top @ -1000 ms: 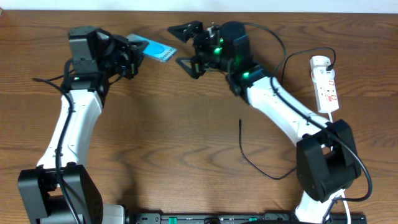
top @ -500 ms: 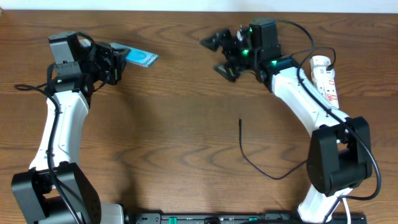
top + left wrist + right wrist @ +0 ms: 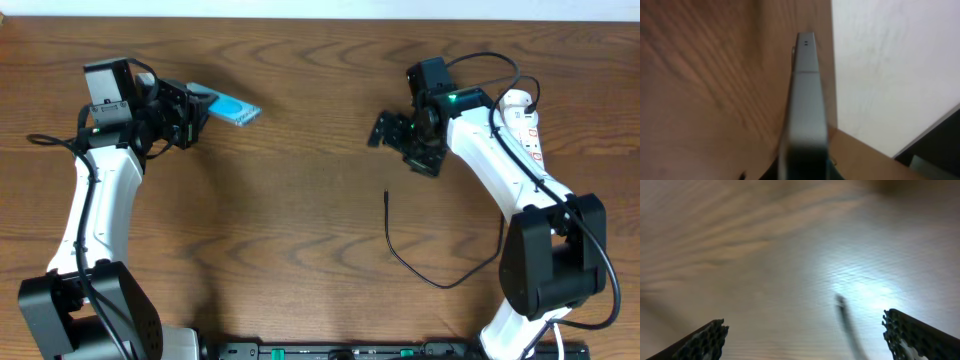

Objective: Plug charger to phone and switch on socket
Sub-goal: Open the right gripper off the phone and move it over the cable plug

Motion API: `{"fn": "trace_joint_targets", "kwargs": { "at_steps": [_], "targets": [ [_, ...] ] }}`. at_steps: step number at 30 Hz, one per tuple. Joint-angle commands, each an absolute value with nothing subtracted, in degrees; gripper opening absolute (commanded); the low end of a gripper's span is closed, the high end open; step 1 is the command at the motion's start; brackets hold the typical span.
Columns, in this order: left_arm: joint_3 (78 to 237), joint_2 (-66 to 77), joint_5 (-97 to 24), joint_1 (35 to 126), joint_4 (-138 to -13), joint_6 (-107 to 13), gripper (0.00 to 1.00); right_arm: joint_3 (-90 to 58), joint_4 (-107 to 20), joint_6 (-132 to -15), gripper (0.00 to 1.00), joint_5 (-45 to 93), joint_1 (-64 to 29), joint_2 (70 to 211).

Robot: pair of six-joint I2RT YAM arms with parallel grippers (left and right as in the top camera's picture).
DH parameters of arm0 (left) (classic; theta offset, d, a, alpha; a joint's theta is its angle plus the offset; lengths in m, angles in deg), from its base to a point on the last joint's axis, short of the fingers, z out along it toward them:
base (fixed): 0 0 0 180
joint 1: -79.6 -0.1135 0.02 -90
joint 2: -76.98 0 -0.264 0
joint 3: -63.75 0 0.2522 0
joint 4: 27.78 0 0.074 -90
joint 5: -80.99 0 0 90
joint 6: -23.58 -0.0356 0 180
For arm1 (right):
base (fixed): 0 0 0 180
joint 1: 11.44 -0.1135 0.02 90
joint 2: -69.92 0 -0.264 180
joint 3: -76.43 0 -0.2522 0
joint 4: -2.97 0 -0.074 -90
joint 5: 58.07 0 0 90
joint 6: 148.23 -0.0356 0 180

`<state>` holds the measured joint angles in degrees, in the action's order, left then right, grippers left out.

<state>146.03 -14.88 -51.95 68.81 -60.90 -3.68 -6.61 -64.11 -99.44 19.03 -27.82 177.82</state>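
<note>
In the upper left of the overhead frame, the phone (image 3: 232, 106) is held pinched at one end by the left gripper (image 3: 198, 106). Its cyan face is turned partly upward and its free end is pointed toward the middle of the table (image 3: 280, 210). It is not touching the wood. In the left wrist view the phone (image 3: 805, 100) is seen edge-on as a narrow grey strip running from the bottom centre toward the top. Wood grain is seen to its left and a pale wall beyond the table edge to its right. The gripper's own fingers are barely made out there.

In the upper right of the overhead frame, the right gripper (image 3: 400, 150) is held with its fingers spread wide and nothing between them. It is placed just above the plug tip (image 3: 387, 198) of the charger (image 3: 389, 235). From the tip, which lies right of centre, the thin black cable is run downward, curved through the lower right and lost behind the right arm.

In the right wrist view the fingers (image 3: 705, 340) are seen at the two lower corners, well apart. The charger (image 3: 842, 311) is seen blurred between them on the lit wood.

At the far right, the socket (image 3: 527, 140) is laid lengthwise near the top edge, beside the right arm.
</note>
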Motion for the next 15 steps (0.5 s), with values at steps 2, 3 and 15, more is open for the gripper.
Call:
{"fn": "trace_joint_targets", "kwargs": {
  "at_steps": [2, 3, 15],
  "targets": [
    [146.64, -14.77, -55.34, 69.40, -62.08, -11.64, 0.07, -6.13, -68.11, -92.32, 0.95, 25.41, -28.24, 176.05],
    [146.64, -14.77, -56.15, 69.75, -62.08, -12.93, 0.07, -6.13, -68.63, -91.64, 0.94, 25.59, -28.63, 176.05],
    [146.64, -14.88, -69.87, 72.46, -61.79, -25.45, 0.08, -6.19, -73.35, -85.82, 0.94, 25.59, -34.16, 179.77]
  ]
}}
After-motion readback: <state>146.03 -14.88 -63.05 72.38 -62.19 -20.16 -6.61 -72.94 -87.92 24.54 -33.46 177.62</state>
